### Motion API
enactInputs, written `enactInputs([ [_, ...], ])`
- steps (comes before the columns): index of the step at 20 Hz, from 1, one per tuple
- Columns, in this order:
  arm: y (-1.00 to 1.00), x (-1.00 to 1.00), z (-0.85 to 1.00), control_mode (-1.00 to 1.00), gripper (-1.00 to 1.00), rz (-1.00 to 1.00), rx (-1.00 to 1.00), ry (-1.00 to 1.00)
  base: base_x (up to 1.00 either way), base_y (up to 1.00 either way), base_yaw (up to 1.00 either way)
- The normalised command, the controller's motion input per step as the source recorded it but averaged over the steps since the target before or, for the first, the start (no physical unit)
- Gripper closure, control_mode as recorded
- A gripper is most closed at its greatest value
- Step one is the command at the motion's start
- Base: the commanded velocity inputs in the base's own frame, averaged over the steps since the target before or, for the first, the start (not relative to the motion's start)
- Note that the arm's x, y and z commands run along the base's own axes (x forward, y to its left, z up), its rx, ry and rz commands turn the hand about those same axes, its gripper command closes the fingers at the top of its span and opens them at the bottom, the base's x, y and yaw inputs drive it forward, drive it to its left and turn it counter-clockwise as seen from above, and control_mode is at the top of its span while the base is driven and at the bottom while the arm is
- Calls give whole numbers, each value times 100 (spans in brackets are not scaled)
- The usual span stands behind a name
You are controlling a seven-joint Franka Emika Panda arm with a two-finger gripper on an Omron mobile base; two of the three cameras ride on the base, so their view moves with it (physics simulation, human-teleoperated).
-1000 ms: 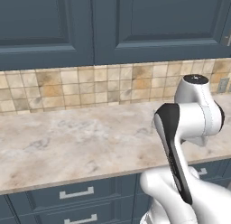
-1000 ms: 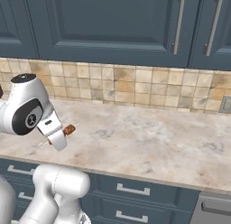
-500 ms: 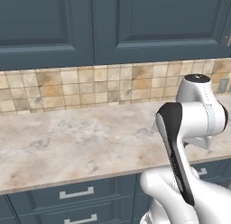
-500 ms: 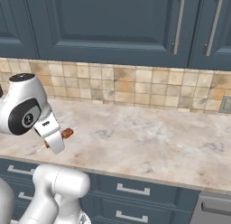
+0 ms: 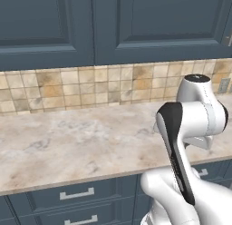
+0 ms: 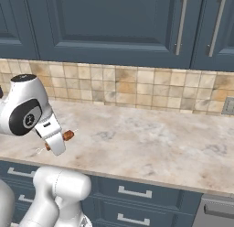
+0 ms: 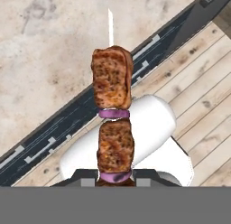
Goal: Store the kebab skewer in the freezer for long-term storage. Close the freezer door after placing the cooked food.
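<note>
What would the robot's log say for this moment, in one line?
gripper: shut on kebab skewer | held above counter edge | freezer: unseen

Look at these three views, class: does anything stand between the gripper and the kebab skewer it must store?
Nothing does. The kebab skewer already sits in the gripper, its meat chunks rising from between the jaws in the hand view, held over the counter edge. The freezer itself cannot be judged from these views.
</note>
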Motion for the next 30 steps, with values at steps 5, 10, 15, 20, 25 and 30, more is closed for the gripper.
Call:
enactInputs([
  [5, 0, 0, 0, 100, 100, 0, 0, 0, -12, 0, 0],
  [10, 0, 0, 0, 100, 100, 0, 0, 0, -51, -6, -18],
  [15, 0, 0, 0, 100, 100, 0, 0, 0, -42, -12, -49],
  [20, 0, 0, 0, 100, 100, 0, 0, 0, -30, -16, -70],
  [25, 0, 0, 0, 100, 100, 0, 0, 0, -31, -14, -70],
  [30, 0, 0, 0, 100, 100, 0, 0, 0, -47, -15, -75],
])
